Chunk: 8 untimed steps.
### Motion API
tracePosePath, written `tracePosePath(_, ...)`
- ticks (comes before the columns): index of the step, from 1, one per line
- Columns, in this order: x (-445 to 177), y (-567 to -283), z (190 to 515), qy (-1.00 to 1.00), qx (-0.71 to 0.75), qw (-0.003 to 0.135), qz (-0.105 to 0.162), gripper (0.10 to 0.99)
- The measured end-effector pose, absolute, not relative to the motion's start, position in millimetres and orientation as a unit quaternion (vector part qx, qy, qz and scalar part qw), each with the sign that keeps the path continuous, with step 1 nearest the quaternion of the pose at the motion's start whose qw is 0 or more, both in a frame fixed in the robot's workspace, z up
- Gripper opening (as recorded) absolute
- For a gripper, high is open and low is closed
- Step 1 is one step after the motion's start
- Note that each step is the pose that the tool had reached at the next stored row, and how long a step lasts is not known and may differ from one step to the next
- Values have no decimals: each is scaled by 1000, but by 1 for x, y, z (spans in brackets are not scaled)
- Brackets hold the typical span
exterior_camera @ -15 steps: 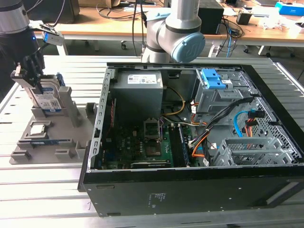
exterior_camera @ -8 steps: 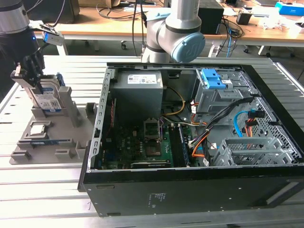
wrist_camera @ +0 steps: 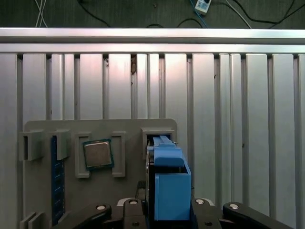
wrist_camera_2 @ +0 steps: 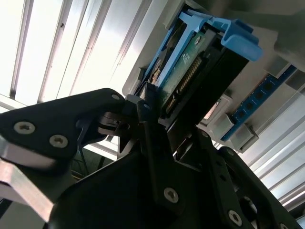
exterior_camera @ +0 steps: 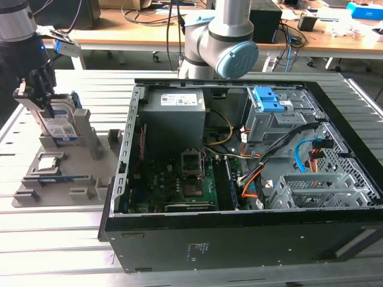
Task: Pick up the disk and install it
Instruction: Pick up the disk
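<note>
Nearest us, in the second wrist view, the gripper (wrist_camera_2: 176, 102) has its fingers drawn narrow around the disk (wrist_camera_2: 187, 61) and seems to clamp its end, though the pad contact itself is hidden. In the exterior view the disk stands upright in the grey fixture (exterior_camera: 84, 179) at the upper left of the frame. We judge the pick barely begun and the installation undone. We cannot tell whether its lower edge is clear of the slot. The open computer case (exterior_camera: 239, 239) lies well apart, filling the centre and right of the frame.
</note>
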State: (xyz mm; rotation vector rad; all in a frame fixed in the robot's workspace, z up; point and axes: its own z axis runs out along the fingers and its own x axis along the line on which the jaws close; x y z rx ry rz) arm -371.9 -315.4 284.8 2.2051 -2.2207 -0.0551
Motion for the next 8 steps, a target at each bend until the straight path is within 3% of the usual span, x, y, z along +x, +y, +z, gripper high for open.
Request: tracePosePath(8,-372,-315,313,-709,704,6,-18,365)
